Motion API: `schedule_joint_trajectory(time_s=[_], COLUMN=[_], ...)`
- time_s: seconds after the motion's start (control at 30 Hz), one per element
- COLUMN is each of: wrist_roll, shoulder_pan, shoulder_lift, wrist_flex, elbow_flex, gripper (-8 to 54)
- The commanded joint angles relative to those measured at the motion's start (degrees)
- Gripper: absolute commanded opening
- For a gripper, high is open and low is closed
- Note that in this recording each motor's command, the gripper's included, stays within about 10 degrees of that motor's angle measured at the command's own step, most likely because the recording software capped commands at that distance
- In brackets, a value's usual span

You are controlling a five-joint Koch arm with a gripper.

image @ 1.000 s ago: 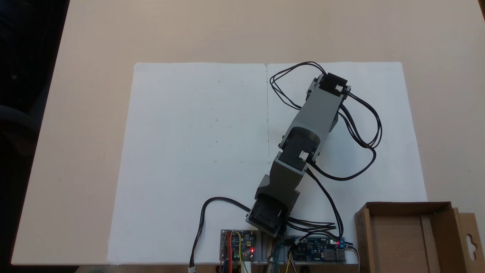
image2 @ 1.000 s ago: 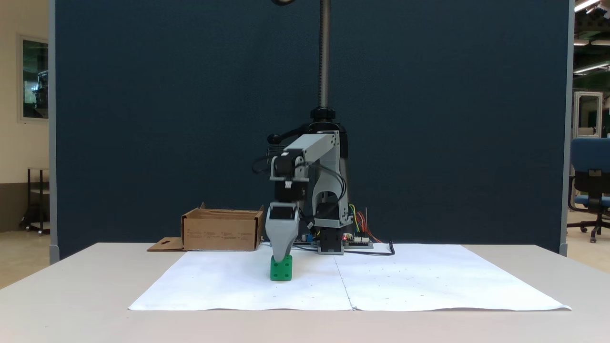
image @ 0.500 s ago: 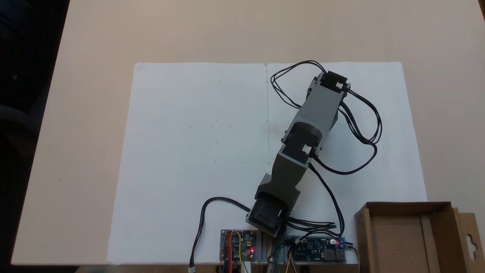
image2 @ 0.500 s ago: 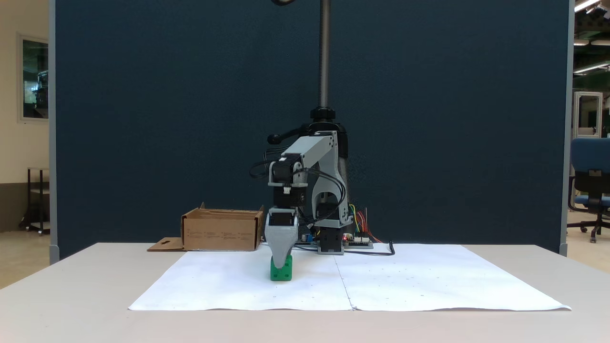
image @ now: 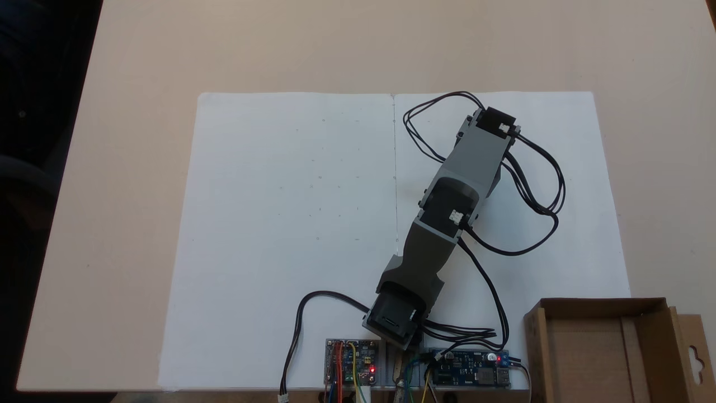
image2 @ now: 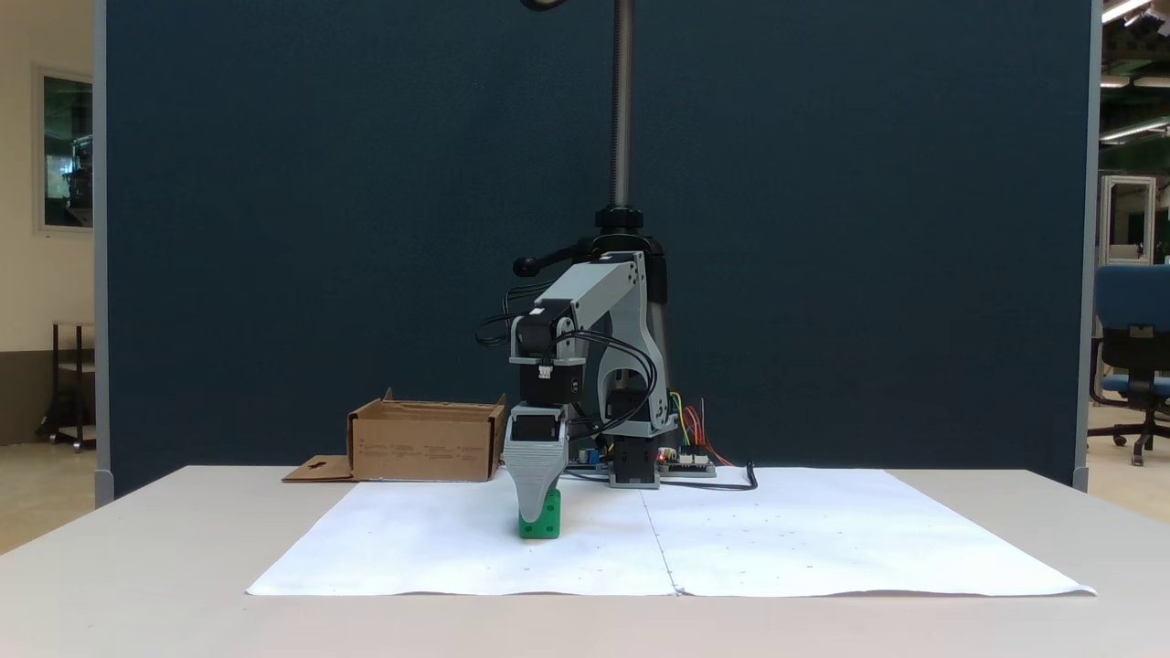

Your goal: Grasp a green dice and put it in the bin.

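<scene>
The hand (image2: pixel 535 512) points straight down over the dice (image2: pixel 545 519), its tip overlapping the dice's upper left. Dice sits on the paper (image2: pixel 439 548). Hand state: cannot tell.

The green dice (image2: pixel 543 521) sits on white paper (image2: pixel 439 548) on the worktop, its upper left part hidden from view. The bin (image: pixel 601 347), an open brown cardboard box with low walls and a side flap, stands well apart from it.
</scene>
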Motion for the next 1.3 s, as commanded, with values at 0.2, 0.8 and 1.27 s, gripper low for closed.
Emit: schedule_joint_trajectory(time_s=[0.2,0.8,1.27], wrist_roll=[-2.1,-3.4,-7.5], shoulder_pan=[0.0,-0.2,-0.2], shoulder_lift=[0.6,-0.8,-1.1], wrist_flex=[1.8,0.4,-1.1], elbow_flex=[-2.7,-3.2,-3.3], gripper=[42.2,41.2,38.9])
